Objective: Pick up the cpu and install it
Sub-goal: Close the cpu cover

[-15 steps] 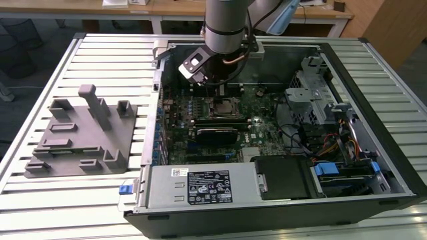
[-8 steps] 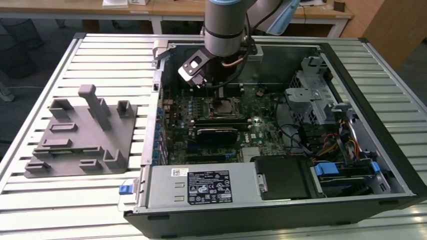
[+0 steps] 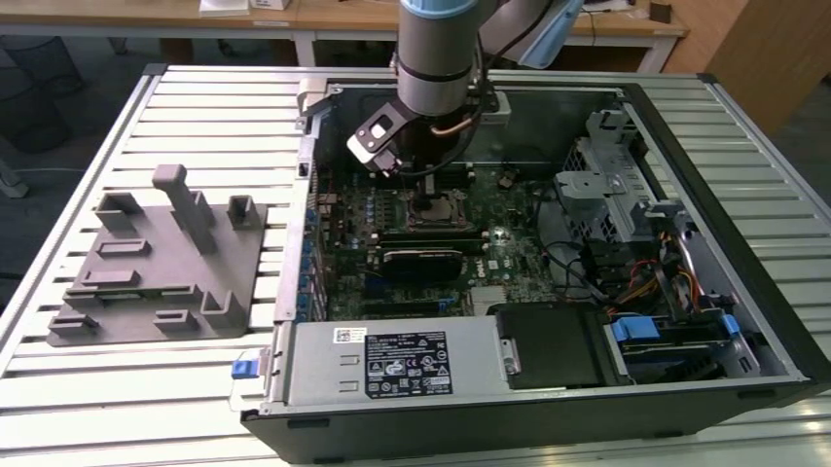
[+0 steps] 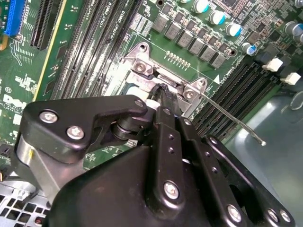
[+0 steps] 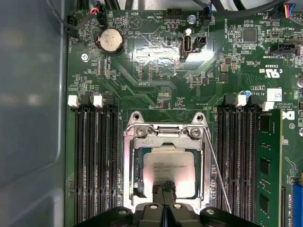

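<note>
In the first wrist view the cpu [image 5: 168, 163], a flat silver-grey square, lies inside the metal-framed socket [image 5: 130, 161] on the green motherboard [image 5: 156, 71]. It looks slightly askew in the frame. My gripper [image 5: 164, 187] stands right over the cpu's edge, its two thin black fingertips pressed together and touching the chip's top. In the second wrist view the gripper [image 4: 163, 90] points down at the socket frame [image 4: 142, 59], with a pale bit of the cpu [image 4: 137, 92] beside the tips. In the exterior view the gripper [image 3: 422, 190] hangs over the socket [image 3: 439, 209] inside the open computer case.
The socket's thin wire lever [image 5: 215, 156] stands raised beside the frame. Rows of memory slots [image 5: 94, 161] flank the socket on both sides. A grey fixture block [image 3: 156, 263] with upright posts sits on the slatted table at the exterior view's left. Drive bays and cables [image 3: 636, 253] fill the case's right.
</note>
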Controlling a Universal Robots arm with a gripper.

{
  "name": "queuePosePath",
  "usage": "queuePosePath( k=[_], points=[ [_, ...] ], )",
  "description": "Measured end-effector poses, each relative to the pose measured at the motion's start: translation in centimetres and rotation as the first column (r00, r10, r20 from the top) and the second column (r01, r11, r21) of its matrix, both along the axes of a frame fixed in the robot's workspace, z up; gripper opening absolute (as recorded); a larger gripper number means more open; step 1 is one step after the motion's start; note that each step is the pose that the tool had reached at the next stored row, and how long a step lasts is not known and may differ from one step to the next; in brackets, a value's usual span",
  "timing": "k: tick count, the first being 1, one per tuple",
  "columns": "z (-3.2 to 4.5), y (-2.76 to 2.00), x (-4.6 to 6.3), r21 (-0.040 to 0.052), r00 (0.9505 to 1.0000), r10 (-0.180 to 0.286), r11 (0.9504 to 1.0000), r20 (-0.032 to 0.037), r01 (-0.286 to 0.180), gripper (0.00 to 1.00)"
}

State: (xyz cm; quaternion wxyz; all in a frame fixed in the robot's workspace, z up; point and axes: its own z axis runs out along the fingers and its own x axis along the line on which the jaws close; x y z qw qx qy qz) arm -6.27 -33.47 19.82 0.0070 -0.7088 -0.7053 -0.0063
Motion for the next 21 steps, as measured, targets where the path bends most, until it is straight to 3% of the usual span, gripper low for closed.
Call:
queuePosePath(
  k=[9,17,21],
  points=[
    [0.03,0.05,0.6,0.002,1.0,0.0,1.0,0.0012,0.0,0.11],
    [1.55,0.04,0.6,0.0011,1.0,0.0,1.0,0.0005,0.0,0.11],
    [1.78,0.05,0.6,0.0013,1.0,0.0,1.0,0.0005,0.0,0.11]
  ],
)
